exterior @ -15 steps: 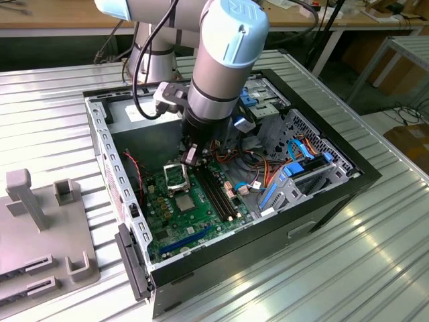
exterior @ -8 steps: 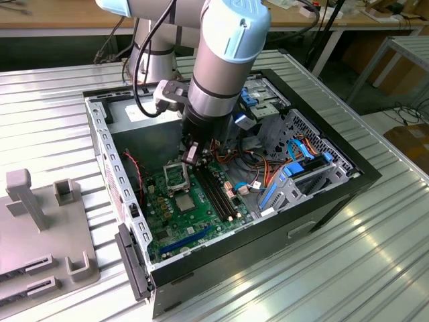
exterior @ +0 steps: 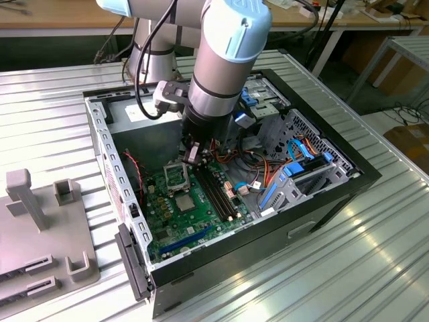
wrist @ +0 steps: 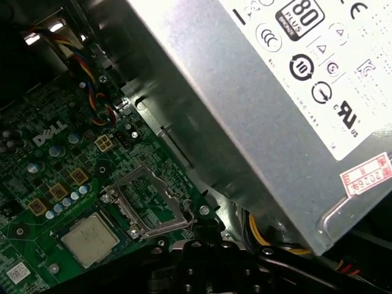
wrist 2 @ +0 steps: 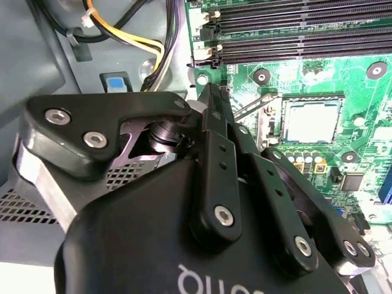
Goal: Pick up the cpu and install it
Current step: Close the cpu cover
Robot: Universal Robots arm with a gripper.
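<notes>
Inside the open computer case (exterior: 100, 141), the cpu (exterior: 184, 202) lies flat on the green motherboard (exterior: 171, 225), its plain silvery top facing up. In the first wrist view the cpu (wrist: 89, 239) sits just beside the hollow metal frame (wrist: 147, 205), which stands swung open off the socket that holds the cpu — chip and frame close together, and I cannot tell whether their edges touch. In the second wrist view the cpu (wrist 2: 311, 120) rests squarely, its sides running in line with the long memory slots (wrist 2: 294, 30) nearby.

The chip is square, so it has no real long axis; it is level rather than tilted, edges parallel to the board's own lines.

The gripper (exterior: 192, 155) hangs low in the case, near the frame and close to the big grey metal box (wrist: 275, 110) with the white label. In the second wrist view the gripper (wrist 2: 211, 98) appears pinched together with nothing between its tips — it grasps no chip.

As I judge it, the placing is already done: the cpu is in its socket and closing the frame and lever over it is left.
</notes>
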